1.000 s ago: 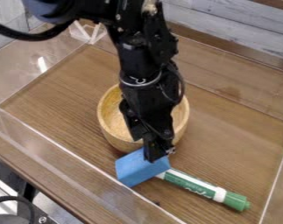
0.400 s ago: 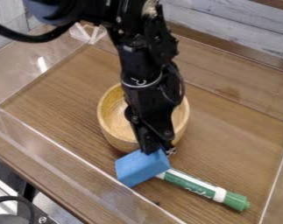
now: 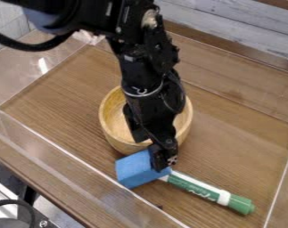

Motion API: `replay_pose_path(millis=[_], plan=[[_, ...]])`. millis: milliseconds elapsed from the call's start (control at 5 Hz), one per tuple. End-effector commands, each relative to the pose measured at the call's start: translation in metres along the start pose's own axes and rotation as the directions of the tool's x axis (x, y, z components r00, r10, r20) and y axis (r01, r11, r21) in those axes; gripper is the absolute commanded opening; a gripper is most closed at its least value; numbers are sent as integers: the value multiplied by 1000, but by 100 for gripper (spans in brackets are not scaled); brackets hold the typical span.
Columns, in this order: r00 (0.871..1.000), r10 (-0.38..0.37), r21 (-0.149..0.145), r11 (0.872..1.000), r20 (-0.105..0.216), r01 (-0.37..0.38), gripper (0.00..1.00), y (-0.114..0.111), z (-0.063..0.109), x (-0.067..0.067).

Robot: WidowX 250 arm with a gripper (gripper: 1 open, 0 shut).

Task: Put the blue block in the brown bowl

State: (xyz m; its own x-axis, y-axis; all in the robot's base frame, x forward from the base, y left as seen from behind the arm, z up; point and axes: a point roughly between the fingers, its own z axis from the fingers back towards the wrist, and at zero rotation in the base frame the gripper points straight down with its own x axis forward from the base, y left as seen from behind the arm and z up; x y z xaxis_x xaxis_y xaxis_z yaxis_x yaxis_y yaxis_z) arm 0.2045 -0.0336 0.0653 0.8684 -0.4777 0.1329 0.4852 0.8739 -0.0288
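Note:
The blue block [image 3: 136,171] lies on the wooden table just in front of the brown bowl [image 3: 111,116], its right end touching the marker. My gripper [image 3: 160,153] points straight down over the block's right end and the bowl's near rim. Its fingers [image 3: 168,158] stand apart, open, with their tips at the block's upper edge. I cannot tell whether they touch the block. The black arm hides much of the bowl's inside and its right rim.
A white marker with a green cap [image 3: 207,190] lies to the right of the block, pointing to the lower right. A clear plastic wall [image 3: 45,169] runs along the table's near and left edges. A pale plank wall [image 3: 247,22] stands behind.
The fingers have spread apart from a narrower stance. The block has settled a little to the left and lies flatter. The arm has moved a little lower and slightly to the left.

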Motion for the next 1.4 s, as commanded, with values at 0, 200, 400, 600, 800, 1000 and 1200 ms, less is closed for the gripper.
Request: replay_pose_path(millis=[0, 200, 400, 600, 800, 1000, 1200], plan=[[1000, 2, 9, 1000, 25, -2, 100, 1, -2, 2], [1000, -5, 8, 1000, 26, 5, 100, 0, -7, -1], [999, -6, 3, 1000, 32, 6, 0, 0, -10, -1], [999, 1, -4, 1000, 45, -1, 0, -1, -9, 0], [998, 8, -12, 1000, 58, -8, 0, -2, -8, 2], [997, 16, -20, 1000, 71, -14, 0, -4, -7, 3], [996, 22, -27, 999, 82, -20, 0, -5, -6, 5]])
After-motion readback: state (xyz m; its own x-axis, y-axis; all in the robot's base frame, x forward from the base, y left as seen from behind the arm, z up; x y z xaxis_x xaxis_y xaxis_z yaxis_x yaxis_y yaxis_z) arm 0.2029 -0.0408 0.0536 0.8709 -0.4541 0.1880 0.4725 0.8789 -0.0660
